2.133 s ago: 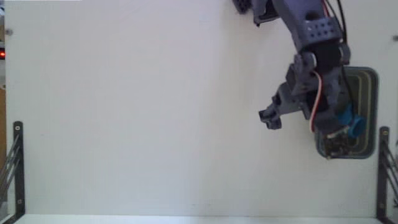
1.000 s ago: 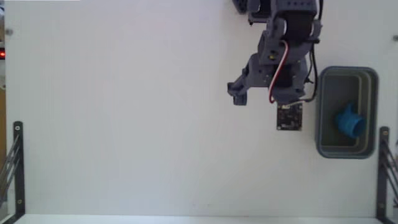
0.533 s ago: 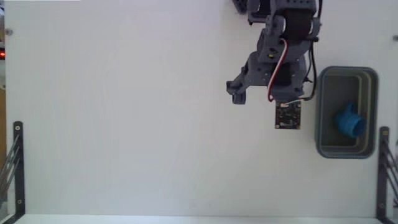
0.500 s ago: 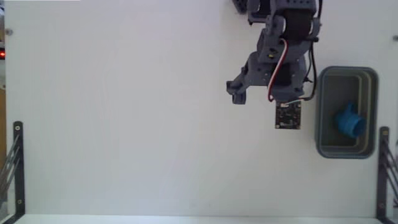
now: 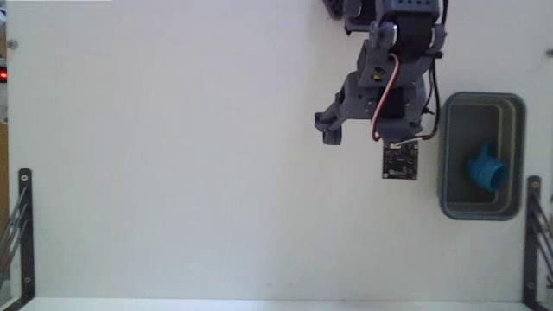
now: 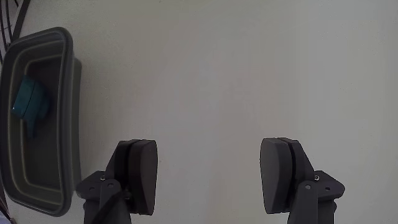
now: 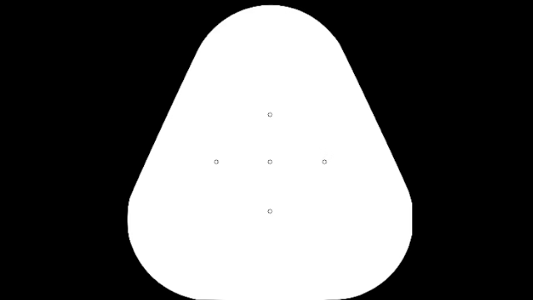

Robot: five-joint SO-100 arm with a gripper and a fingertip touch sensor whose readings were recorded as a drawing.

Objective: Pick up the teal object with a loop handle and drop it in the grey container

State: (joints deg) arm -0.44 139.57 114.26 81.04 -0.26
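Observation:
The teal object with a loop handle [image 5: 486, 170] lies on its side inside the grey container [image 5: 446, 155] at the right of the fixed view. In the wrist view the teal object [image 6: 30, 102] rests in the far half of the container [image 6: 69, 112], at the left edge. My gripper [image 5: 363, 142] hovers over bare white table just left of the container. It stands open, and in the wrist view the gripper [image 6: 210, 171] has only table between its two dark fingers [image 6: 140, 174].
Black metal brackets stand at the table's lower left [image 5: 23, 225] and lower right [image 5: 532, 233] in the fixed view. A small red light [image 5: 3, 76] glows at the left edge. The white table stretches wide to the left of the arm.
Two seconds ago my gripper was over the container with the teal object at its jaws. It has since swung left and back, leaving the object in the container. No motion in the last half second.

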